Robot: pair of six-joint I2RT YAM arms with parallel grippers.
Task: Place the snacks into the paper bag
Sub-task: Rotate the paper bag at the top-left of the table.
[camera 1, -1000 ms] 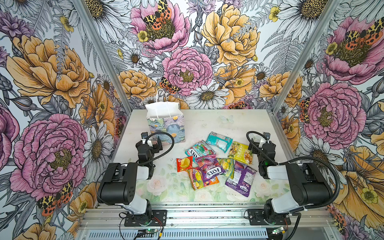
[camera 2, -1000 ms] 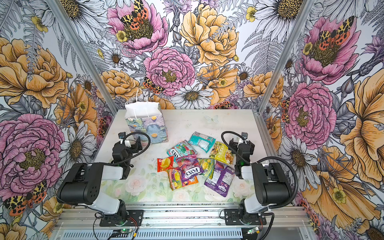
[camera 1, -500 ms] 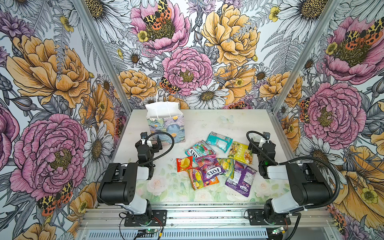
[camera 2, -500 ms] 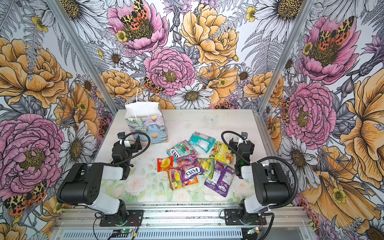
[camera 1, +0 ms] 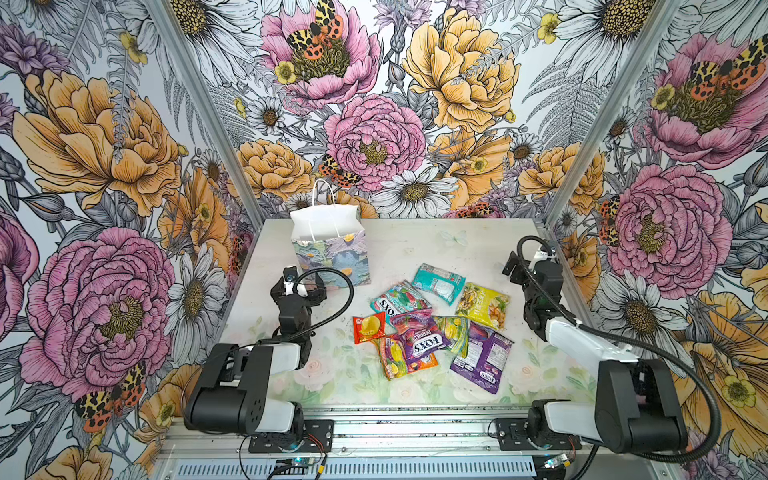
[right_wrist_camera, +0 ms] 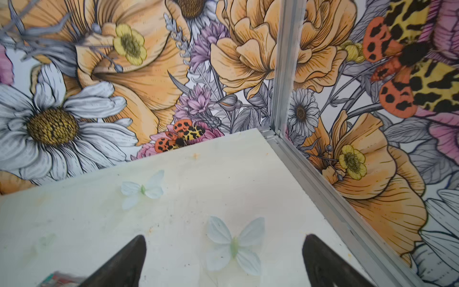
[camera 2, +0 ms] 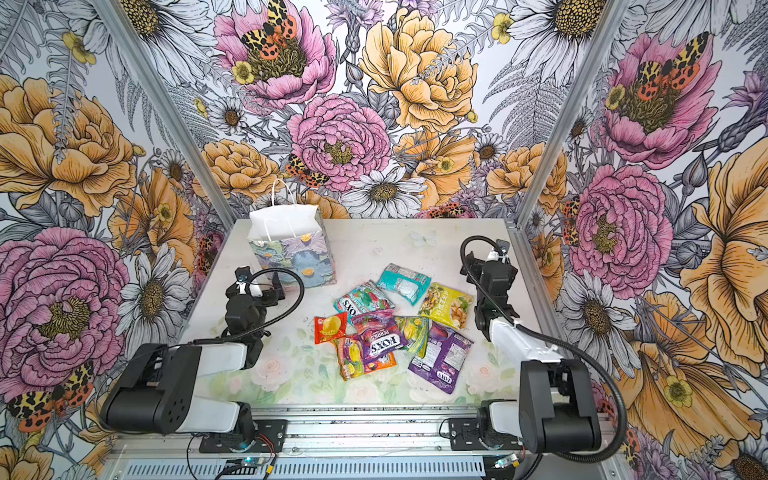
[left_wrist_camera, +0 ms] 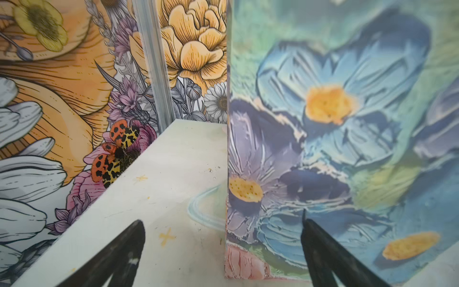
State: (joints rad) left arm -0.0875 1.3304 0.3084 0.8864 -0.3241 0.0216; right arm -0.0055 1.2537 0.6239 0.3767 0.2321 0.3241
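The paper bag [camera 1: 330, 253] [camera 2: 291, 257] stands upright at the table's back left, its white inside showing at the mouth. Several snacks [camera 1: 424, 332] [camera 2: 386, 332] lie in a loose overlapping pile mid-table: a teal packet [camera 1: 438, 284], a yellow one [camera 1: 482, 305] and a purple FOX'S one [camera 1: 419, 336] among them. My left gripper [camera 1: 300, 286] [left_wrist_camera: 221, 220] is open just in front of the bag [left_wrist_camera: 347, 124], whose near corner faces the gap. My right gripper [camera 1: 530, 266] [right_wrist_camera: 223, 236] is open over bare table, right of the pile.
Floral wallpaper walls close in the table on three sides, with aluminium posts [right_wrist_camera: 280, 74] at the back corners. A metal rail [camera 1: 415, 419] with both arm bases runs along the front. A packet's edge [right_wrist_camera: 59, 278] shows by my right gripper.
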